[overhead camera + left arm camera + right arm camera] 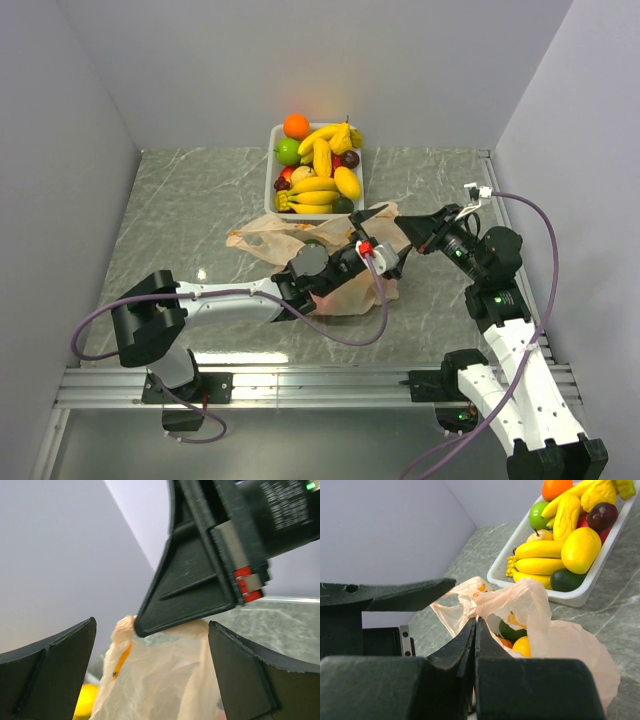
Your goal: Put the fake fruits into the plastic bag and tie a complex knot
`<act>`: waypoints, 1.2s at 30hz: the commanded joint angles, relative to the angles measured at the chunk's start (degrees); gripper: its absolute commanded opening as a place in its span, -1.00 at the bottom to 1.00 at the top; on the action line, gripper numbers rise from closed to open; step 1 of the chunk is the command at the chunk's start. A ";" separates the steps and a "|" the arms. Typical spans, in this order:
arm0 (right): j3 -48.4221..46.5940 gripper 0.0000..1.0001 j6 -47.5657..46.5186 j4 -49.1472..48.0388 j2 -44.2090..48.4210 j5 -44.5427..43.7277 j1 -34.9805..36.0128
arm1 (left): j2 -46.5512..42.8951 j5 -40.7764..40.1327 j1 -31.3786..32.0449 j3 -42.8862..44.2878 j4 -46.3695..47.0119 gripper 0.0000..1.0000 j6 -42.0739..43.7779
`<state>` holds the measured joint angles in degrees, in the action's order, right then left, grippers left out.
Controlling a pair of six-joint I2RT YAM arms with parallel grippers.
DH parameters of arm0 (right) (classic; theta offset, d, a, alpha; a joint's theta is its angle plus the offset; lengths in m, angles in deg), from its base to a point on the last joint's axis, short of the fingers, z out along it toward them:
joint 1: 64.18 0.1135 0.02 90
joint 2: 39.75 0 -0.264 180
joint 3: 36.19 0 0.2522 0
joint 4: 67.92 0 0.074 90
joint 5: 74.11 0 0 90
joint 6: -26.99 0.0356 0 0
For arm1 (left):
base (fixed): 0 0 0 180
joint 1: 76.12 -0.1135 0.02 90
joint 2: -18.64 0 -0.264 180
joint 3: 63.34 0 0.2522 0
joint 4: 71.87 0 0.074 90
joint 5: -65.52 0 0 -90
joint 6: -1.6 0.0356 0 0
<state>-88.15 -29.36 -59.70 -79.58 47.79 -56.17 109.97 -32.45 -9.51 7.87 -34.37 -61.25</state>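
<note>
The plastic bag (345,285) lies mid-table, peach and crinkly, with a few fake fruits inside: a green one (507,630) and a yellow-orange one (522,646). More fake fruits (320,170) fill the white tray (276,150) behind it. My right gripper (399,218) is shut on the bag's rim (485,605) and holds it up in a peak; its tips show in the right wrist view (476,624). My left gripper (366,230) is open, its fingers (55,665) on either side of the raised bag (160,675), just below the right gripper's finger (190,580).
The tray's rim (580,597) lies close behind the bag, holding bananas, a mango, an orange, a lime and a dark plum. Grey walls stand at the left, back and right. A metal rail (300,385) runs along the near edge.
</note>
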 commanded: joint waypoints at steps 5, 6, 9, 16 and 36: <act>-0.48 -1.00 0.54 -3.42 -0.24 -0.70 0.34 | -1.42 6.12 0.36 2.57 0.24 0.99 -4.13; -0.48 -1.00 0.54 -3.34 -0.24 -0.26 0.43 | -1.24 5.43 0.36 2.84 0.59 0.99 -3.87; -0.30 -1.00 0.36 -2.55 0.46 0.18 0.43 | 1.04 0.26 0.19 5.91 1.20 0.99 -0.71; 0.14 -1.00 0.63 -2.37 1.69 1.67 0.43 | 5.96 -0.65 -3.94 13.03 -2.39 0.99 -1.75; -7.24 0.62 -15.34 3.52 1.42 11.50 -5.80 | -0.80 24.30 -12.82 6.36 -13.30 -0.99 -24.43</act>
<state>-91.30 -36.42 -56.91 -78.73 53.91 -58.36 112.81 -14.68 -20.68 14.91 -47.86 -79.47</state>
